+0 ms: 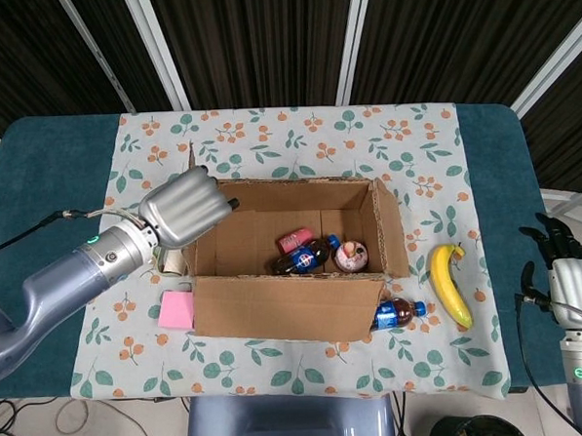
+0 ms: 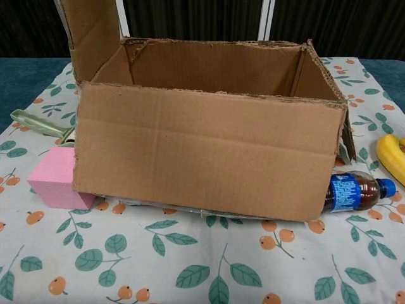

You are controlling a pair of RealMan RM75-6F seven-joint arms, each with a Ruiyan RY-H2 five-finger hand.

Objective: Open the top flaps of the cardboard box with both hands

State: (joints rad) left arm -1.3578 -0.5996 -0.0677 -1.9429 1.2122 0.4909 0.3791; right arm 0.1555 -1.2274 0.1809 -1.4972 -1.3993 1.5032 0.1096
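A brown cardboard box (image 1: 294, 267) is seen near the middle of the desk, on a floral-printed cloth (image 1: 267, 141), its top open. The flap on its left side (image 2: 93, 35) is stood upright, as shown in the chest view. The silver left hand (image 1: 181, 209) is placed against this flap from the outer side, its fingers (image 1: 212, 195) curled together over the flap's top edge; whether the flap is truly pinched cannot be told. The dark right hand (image 1: 556, 243) is held well apart from the box, beyond the desk's right edge, with its fingers apart and nothing in them. Inside the box a dark cola bottle (image 1: 308, 256) is seen. A yellow banana (image 1: 449, 283), a second cola bottle with a blue label (image 2: 354, 190) and a pink foam block (image 2: 56, 177) lie beside the box.
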